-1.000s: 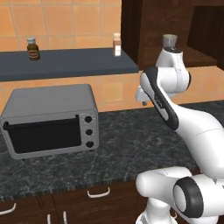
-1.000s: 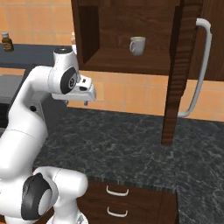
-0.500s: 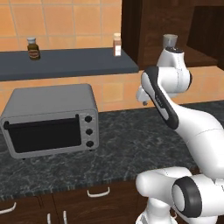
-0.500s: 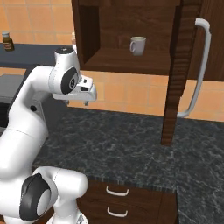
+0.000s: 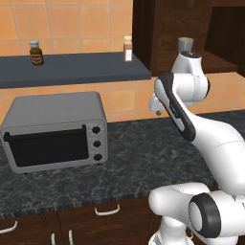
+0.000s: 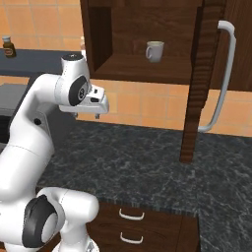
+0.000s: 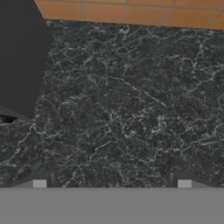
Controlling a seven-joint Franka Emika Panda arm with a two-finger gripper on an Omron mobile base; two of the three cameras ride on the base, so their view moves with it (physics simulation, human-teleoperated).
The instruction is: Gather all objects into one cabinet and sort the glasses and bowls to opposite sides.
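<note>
On the cabinet [image 6: 197, 59] shelf a cream mug [image 6: 154, 50] is seen upright, judged light, rigid, glazed-slippery and breakable, best taken across its body beside the handle, while the hand [image 6: 85, 116], fingers spread wide and empty, is held above the worktop [image 6: 147, 162].

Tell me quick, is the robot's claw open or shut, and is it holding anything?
Gripper: open and empty, pointing down over the dark marbled counter.
</note>
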